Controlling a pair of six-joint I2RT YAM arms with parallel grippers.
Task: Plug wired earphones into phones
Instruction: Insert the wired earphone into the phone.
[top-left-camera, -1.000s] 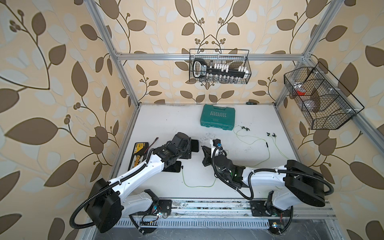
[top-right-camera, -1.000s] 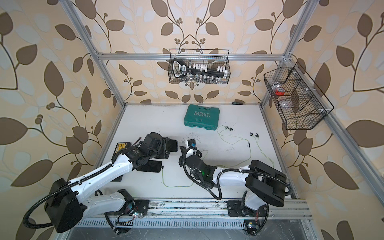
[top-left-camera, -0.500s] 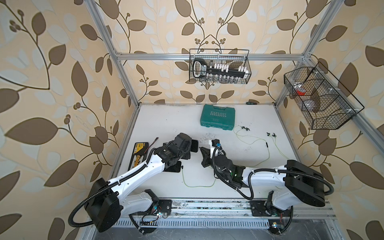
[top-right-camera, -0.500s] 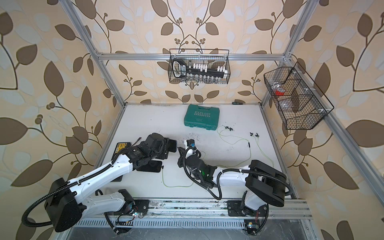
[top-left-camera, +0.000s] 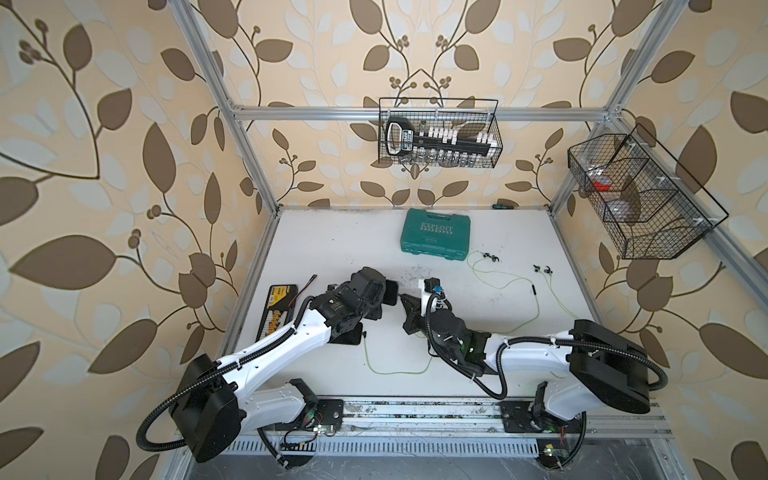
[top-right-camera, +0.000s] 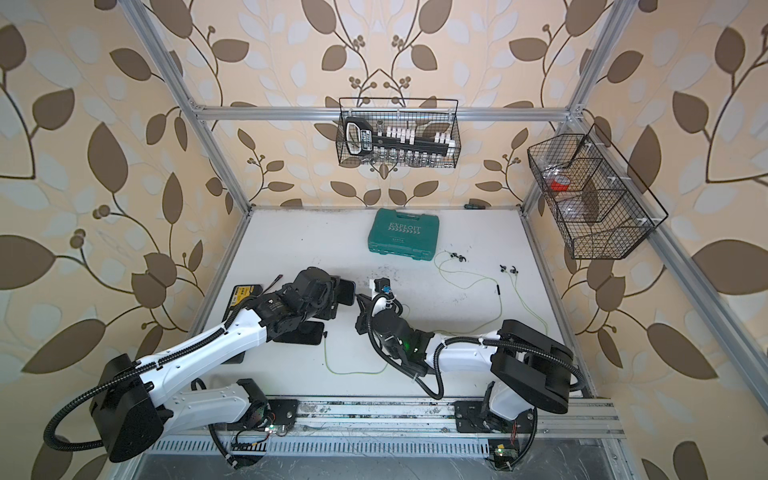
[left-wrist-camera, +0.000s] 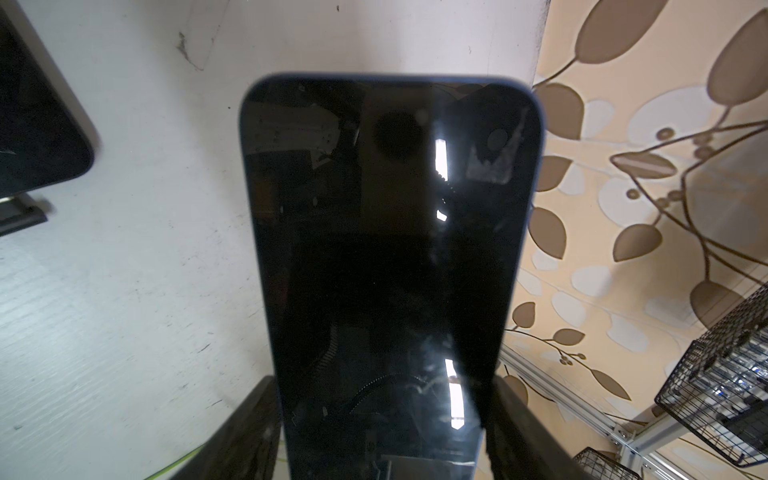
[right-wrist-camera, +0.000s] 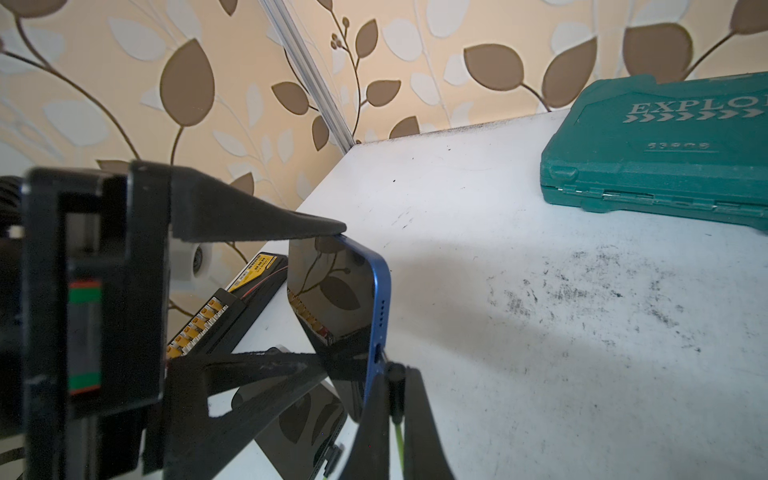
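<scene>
The left tool (top-left-camera: 383, 294) grasps a phone (left-wrist-camera: 390, 249) by its long sides and holds it clear of the counter (top-left-camera: 478, 332). The phone's blue-rimmed short end points toward 3 o'clock in both top views. The right tool (right-wrist-camera: 395, 376) is clenched on the small black plug (right-wrist-camera: 393, 369) of one earphone set, and the yellow-green cable (right-wrist-camera: 399, 436) runs out between its fingers. In a top view the phone is at 9 o'clock of the right tool, just beside it. In the right wrist view the plug sits at the mouth of the port in the phone's blue end. Whether it is seated cannot be told.

A second phone (top-left-camera: 347, 337) lies flat on the counter under the left arm, at 7 o'clock of the left tool. A second plug (right-wrist-camera: 332, 453) is in its end, and a second cable (top-left-camera: 395, 372) loops from there toward 5 o'clock. One bud pair (top-left-camera: 488, 258) and the other bud pair (top-left-camera: 542, 270) lie at 1 to 2 o'clock of the right tool, well apart from it.

A teal case (top-left-camera: 436, 235) at 12 o'clock on the counter reads "EXPLOIT" over a row of arrowheads. The small number below that is too blurred to read. A bit case (top-left-camera: 277, 309) at 9 o'clock has a yellow label whose writing is too small to read.
</scene>
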